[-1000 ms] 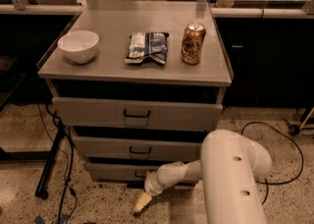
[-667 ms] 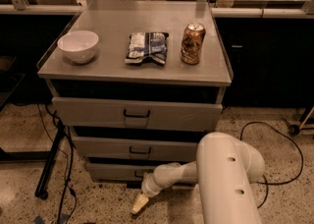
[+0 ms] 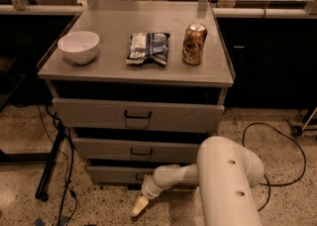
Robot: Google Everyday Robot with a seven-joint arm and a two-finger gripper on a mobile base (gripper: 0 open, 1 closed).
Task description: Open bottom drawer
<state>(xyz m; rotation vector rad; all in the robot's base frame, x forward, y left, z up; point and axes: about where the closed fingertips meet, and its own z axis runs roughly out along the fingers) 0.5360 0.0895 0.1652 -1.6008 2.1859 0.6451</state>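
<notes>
The bottom drawer (image 3: 111,174) is the lowest of three grey drawers in a metal cabinet, with a narrow front. Its black handle is mostly hidden behind my arm. My white arm (image 3: 225,180) reaches down and left from the lower right. My gripper (image 3: 139,205) hangs just in front of and below the bottom drawer's centre, near the floor, pointing down and left. It touches nothing that I can see.
On the cabinet top (image 3: 133,66) stand a white bowl (image 3: 78,46), a snack bag (image 3: 147,47) and a brown can (image 3: 194,44). Two taller drawers (image 3: 136,115) sit above. A black stand leg (image 3: 49,165) and cables (image 3: 275,136) lie on the speckled floor.
My arm has shifted a little to the left. The gripper stays low in front of the bottom drawer. The drawers have not moved.
</notes>
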